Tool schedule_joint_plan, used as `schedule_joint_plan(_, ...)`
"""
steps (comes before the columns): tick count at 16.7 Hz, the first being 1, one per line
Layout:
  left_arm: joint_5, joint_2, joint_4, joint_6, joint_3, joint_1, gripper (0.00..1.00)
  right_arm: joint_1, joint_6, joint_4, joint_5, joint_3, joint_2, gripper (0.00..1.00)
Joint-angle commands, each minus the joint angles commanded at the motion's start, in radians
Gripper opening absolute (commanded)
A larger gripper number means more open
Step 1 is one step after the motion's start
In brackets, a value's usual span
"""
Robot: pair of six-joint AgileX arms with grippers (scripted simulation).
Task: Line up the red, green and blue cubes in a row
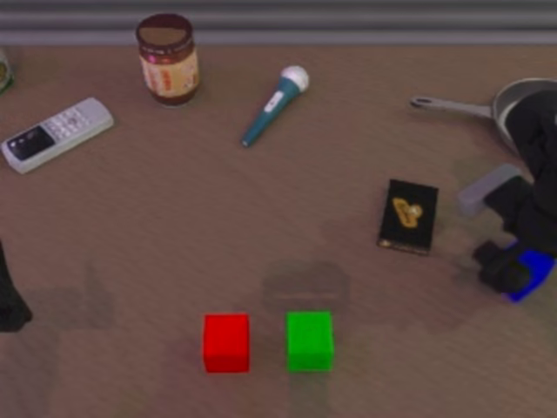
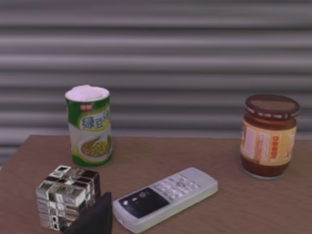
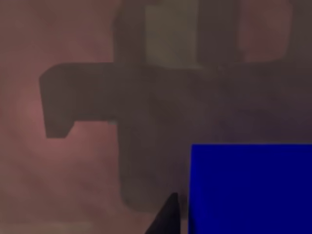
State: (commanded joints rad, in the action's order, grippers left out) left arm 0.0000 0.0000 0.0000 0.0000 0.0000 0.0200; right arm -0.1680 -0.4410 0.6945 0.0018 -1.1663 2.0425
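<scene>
The red cube (image 1: 226,342) and the green cube (image 1: 310,340) sit side by side near the table's front edge, a small gap between them. The blue cube (image 1: 533,276) is at the far right, partly hidden under my right gripper (image 1: 512,266), which is shut on it. In the right wrist view the blue cube (image 3: 249,187) fills the lower corner, close beside one dark fingertip (image 3: 168,214), and the arm's shadow lies on the table below. My left gripper (image 1: 10,305) is parked open at the left edge, with one finger (image 2: 95,219) showing in its wrist view.
A jar (image 1: 167,59), a white remote (image 1: 57,132) and a teal microphone (image 1: 276,104) lie at the back. A flat black box (image 1: 408,215) and a pan (image 1: 513,104) are near the right arm. A green can (image 2: 89,126) and a mirrored puzzle cube (image 2: 68,195) stand at the far left.
</scene>
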Motion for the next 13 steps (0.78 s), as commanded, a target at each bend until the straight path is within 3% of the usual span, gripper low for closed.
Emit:
schedule_joint_plan(4,0.000,0.000,0.000,0.000,0.000,0.000,1.00,0.000,0.000,0.000,0.000,0.000,0.000,0.02)
schedule_joint_plan(13,0.000,0.000,0.000,0.000,0.000,0.000,1.00,0.001,0.003,0.005,-0.002,-0.001,-0.008,0.00)
